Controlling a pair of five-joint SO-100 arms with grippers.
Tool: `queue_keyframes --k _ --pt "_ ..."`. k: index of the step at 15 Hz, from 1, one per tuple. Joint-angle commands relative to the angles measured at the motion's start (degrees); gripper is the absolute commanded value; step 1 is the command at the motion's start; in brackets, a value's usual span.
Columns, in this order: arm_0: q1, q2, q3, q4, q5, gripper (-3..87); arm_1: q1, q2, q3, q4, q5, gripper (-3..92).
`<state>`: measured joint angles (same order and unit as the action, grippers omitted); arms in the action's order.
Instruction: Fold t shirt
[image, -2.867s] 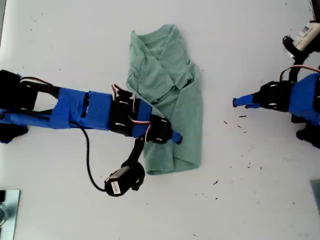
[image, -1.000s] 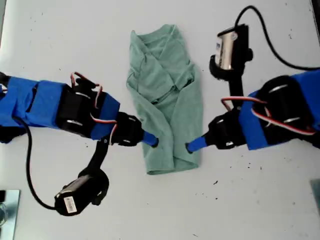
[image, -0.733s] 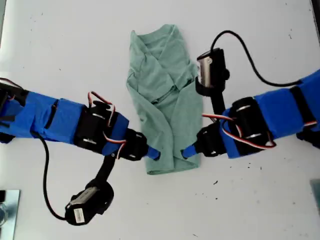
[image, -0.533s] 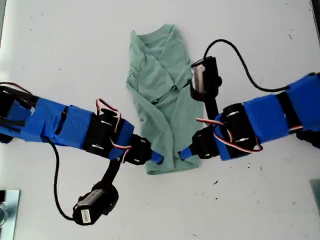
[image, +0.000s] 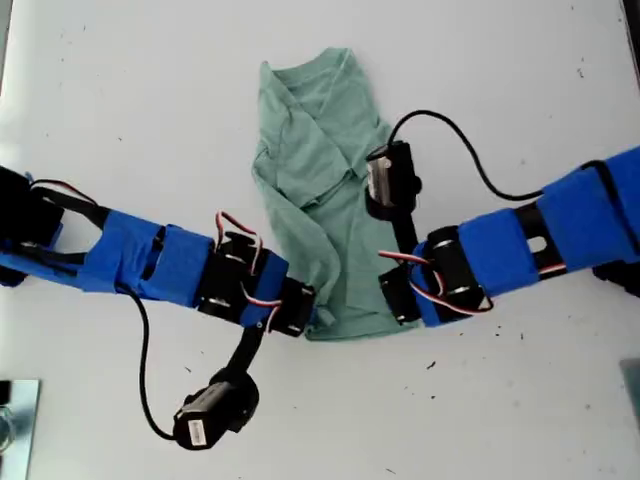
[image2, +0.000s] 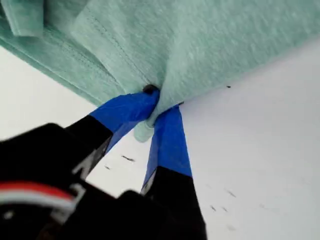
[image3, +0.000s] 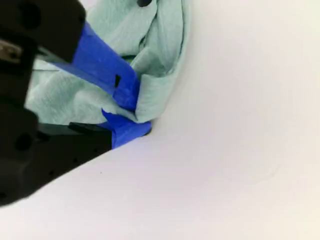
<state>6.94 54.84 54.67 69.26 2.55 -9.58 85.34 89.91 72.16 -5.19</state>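
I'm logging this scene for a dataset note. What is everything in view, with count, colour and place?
t shirt: one, sage green, partly folded, lying lengthwise mid-table in the exterior view.
table: one, white, with dark specks.
metal object: one, silvery, at the exterior view's bottom left corner; what it is cannot be told.
arms: two, blue and black, one entering from each side of the exterior view.
first end effector: blue-taped, closed on a corner of the shirt's hem.
second end effector: blue-taped, pinching another hem corner.
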Motion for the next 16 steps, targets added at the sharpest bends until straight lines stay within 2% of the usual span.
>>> queue_keyframes --k 1,3,6,8,10,13,16 --pt "2.8 12.6 -0.9 0.8 2.5 -0.3 -1.9 5.7 -15.1 12.5 -3.1 -0.8" --pt "4.2 17.8 -0.9 -1.4 6.0 -0.3 -4.5 9.7 -23.8 15.3 -5.3 -0.8" --pt "7.1 18.5 -0.9 -8.1 7.5 -0.3 -6.0 12.0 -24.2 14.6 -5.0 -0.8" --pt "6.9 18.6 -0.6 -8.4 7.3 -0.3 -3.8 12.7 -23.0 14.5 -6.2 -0.8" --pt "2.4 22.6 1.8 -3.4 7.0 -0.3 3.6 14.2 -21.9 13.7 -13.4 -0.8" --pt "-12.8 28.7 3.9 3.3 14.0 -0.3 21.0 14.5 -22.1 8.1 -30.8 -0.8" --pt "-25.8 29.4 6.6 4.6 20.7 -0.3 32.5 13.9 -20.0 1.2 -39.1 -0.8"
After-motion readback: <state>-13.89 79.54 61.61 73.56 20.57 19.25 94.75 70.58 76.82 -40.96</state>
